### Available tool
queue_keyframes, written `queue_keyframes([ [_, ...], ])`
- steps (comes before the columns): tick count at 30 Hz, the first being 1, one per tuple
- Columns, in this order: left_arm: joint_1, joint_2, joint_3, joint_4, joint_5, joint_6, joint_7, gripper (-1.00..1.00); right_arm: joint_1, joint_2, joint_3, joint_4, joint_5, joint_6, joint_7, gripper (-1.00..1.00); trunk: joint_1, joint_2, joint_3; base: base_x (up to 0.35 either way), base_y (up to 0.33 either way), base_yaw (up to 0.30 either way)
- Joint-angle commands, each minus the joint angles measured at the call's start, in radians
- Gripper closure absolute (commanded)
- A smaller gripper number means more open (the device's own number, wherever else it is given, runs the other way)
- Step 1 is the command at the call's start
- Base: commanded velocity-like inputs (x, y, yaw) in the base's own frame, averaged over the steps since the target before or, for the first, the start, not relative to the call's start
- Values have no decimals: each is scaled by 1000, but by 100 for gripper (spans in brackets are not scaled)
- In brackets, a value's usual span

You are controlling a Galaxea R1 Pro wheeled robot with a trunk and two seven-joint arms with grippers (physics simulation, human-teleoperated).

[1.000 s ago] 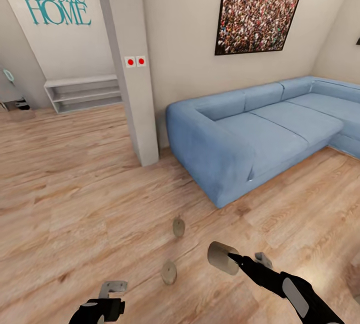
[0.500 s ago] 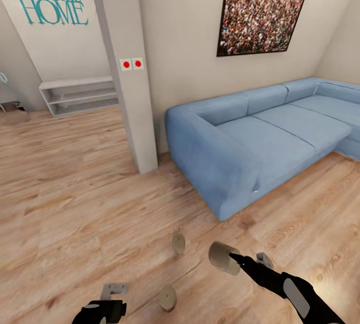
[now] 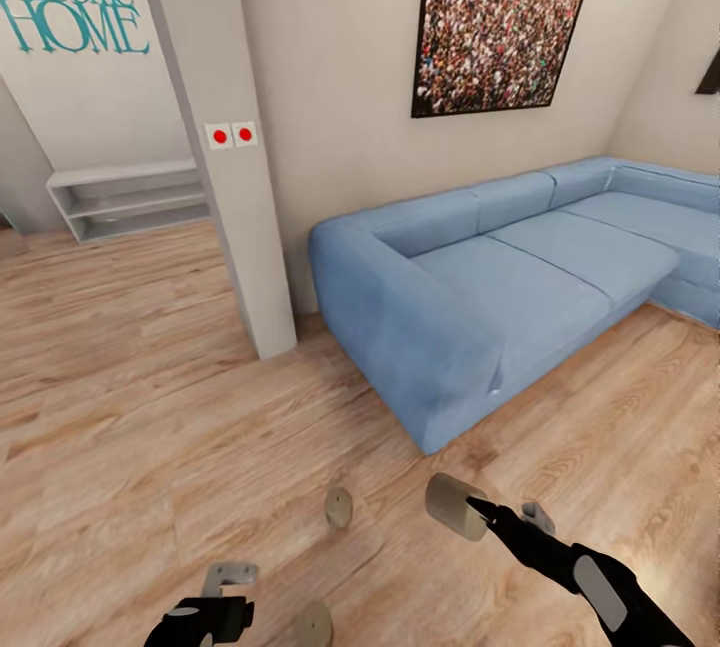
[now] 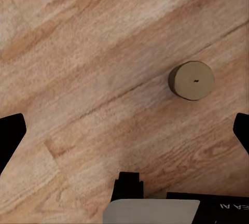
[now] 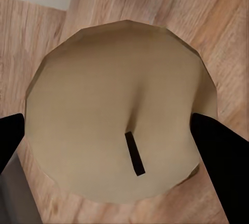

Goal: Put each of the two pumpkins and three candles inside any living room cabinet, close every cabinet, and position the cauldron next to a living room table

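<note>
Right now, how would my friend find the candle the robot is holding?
Start at the big blue sectional sofa and look down at the pale wooden floor in front of its near arm. Three short beige round candles are there; two stand on the boards. The held candle is tipped sideways above the floor, clamped by the right gripper.

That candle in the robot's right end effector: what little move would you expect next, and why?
Probably turning the base to look for the cabinet, keeping the grip. The right end effector is shut on a candle, whose tan top and dark wick show in the right wrist view. Ahead are the blue sofa and bare wooden floor, with two more candles standing there.
</note>
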Motion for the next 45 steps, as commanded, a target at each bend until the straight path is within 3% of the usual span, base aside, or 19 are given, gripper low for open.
queue_keyframes([
  [1,0,0,0,0,0,-1,0,-100,0,1,0,0,0,0,-1,100,0,0,0,38,-3,-27],
  [11,0,-1,0,1,0,-3,1,-100,0,3,0,0,0,-1,-8,100,0,0,0,231,-39,-5],
  [25,0,-3,-1,1,3,-4,3,-100,0,3,0,0,-1,1,2,100,0,0,0,16,-8,0],
  [41,0,-17,-1,2,1,-1,6,-100,0,4,0,0,-2,3,1,100,61,-112,-50,0,0,0],
  [45,0,-18,-1,2,0,-1,6,-100,0,4,-38,0,-10,2,-5,100,77,-140,-62,0,0,0],
])
